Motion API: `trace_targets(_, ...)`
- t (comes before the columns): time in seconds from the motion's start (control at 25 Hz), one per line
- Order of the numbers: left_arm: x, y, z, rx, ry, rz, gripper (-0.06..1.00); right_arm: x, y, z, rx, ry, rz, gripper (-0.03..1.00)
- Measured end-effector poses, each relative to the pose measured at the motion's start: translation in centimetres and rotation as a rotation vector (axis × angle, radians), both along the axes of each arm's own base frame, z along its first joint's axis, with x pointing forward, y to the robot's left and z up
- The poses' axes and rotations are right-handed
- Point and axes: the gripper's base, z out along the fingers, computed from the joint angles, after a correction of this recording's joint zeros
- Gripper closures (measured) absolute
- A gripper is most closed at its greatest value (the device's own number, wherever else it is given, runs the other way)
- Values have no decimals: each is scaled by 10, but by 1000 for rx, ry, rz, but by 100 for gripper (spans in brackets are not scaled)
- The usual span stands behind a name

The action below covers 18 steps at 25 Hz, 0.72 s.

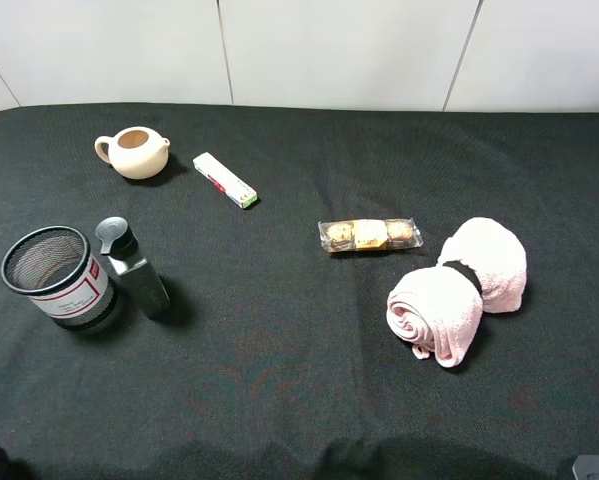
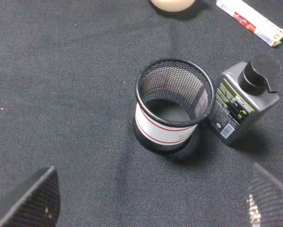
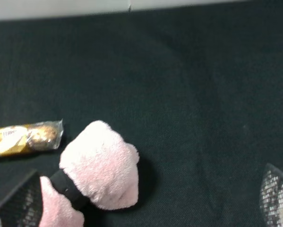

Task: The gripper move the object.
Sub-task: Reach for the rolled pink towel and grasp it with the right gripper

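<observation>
Pale-pink towel (image 1: 434, 310), rolled into two plush lobes cinched by a black band (image 1: 464, 272), lies on the black tablecloth (image 1: 299, 380) at the right of the high view, just beside a clear cookie packet (image 1: 370, 235) whose print is illegible. On the left side, a mesh cup (image 2: 173, 106) bears a white label with red stripes and a grey bottle (image 2: 240, 101) bears a barcode and green print, neither readable. Left gripper (image 2: 150, 201) and right gripper (image 3: 146, 198): jaws spread wide, holding nothing.
</observation>
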Motion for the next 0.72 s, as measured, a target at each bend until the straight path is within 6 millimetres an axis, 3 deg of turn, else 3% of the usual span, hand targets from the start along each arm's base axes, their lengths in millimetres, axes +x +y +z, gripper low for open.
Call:
trace_targets(0.4, 0, 0, 0, 0, 0, 0, 11, 63, 2, 26, -26, 167, 46, 27)
trace_targets(0.72, 0, 0, 0, 0, 0, 0, 11, 105, 5, 25, 54, 306, 8, 27)
